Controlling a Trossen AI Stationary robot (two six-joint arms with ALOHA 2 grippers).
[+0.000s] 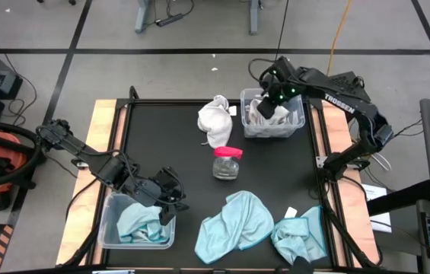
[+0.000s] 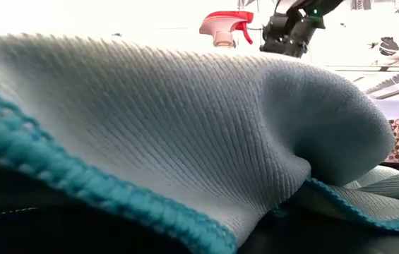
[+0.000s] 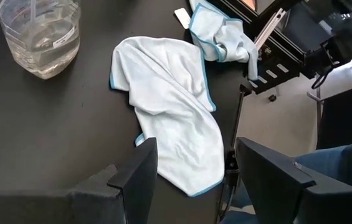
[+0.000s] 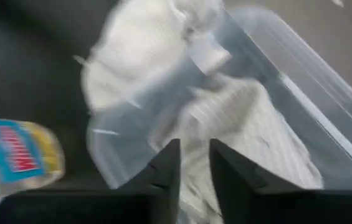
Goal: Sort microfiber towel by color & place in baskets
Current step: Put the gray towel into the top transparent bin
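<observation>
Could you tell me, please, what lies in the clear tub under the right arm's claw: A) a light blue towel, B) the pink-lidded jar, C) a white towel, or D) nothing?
C: the tub at the table's far right corner holds a white towel, with the right claw directly above it.

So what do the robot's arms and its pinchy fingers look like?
Both arms are dark, nearly black, built of jointed tube-like segments. The right arm has white TROSSEN lettering along it and small green lights glowing near the right gripper. The left arm ends in the left gripper. Its fingers are flat, dark, angular plates.
</observation>
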